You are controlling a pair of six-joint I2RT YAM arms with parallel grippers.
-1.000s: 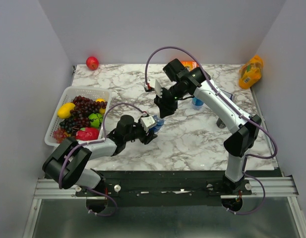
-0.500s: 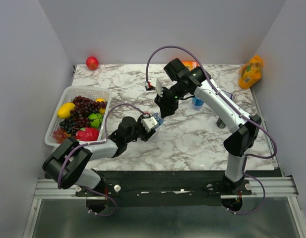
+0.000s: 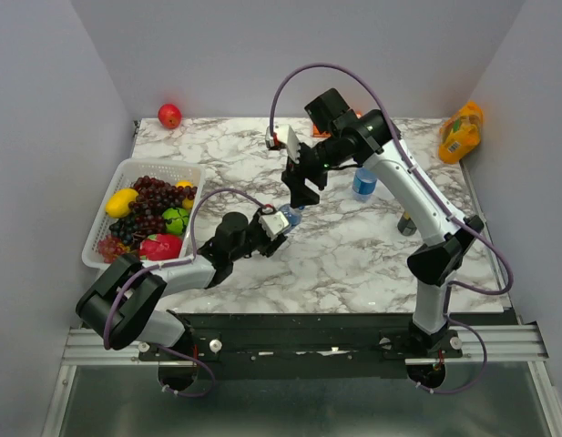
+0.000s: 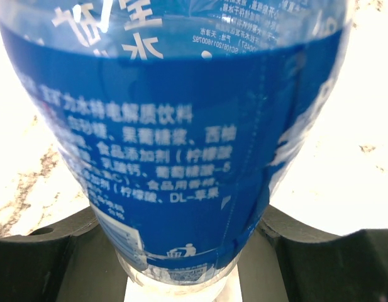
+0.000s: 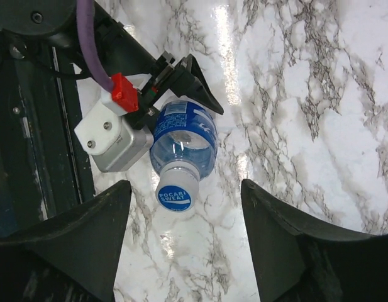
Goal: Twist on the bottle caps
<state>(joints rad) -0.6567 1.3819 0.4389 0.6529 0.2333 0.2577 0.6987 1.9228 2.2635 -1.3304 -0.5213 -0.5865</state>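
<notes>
My left gripper (image 3: 279, 223) is shut on a clear bottle (image 3: 290, 217) with a blue label, holding it tilted above the marble table; the label fills the left wrist view (image 4: 181, 157), between my dark fingers (image 4: 55, 251). In the right wrist view a cap (image 5: 175, 192) with a blue printed top sits on this bottle's (image 5: 184, 141) neck. My right gripper (image 3: 303, 191) is open and empty, above the cap, its jaws wide on either side (image 5: 184, 189). A second bottle (image 3: 363, 182) stands at the back right; its cap is too small to tell.
A white basket (image 3: 126, 168) of fruit stands at the left. A red apple (image 3: 169, 115) lies at the back left and an orange pack (image 3: 461, 132) at the back right. A dark can (image 3: 406, 223) stands near the right arm.
My right gripper has risen off the held bottle's top and swung back, uncovering the second bottle and the can. The left gripper has held the bottle almost still.
</notes>
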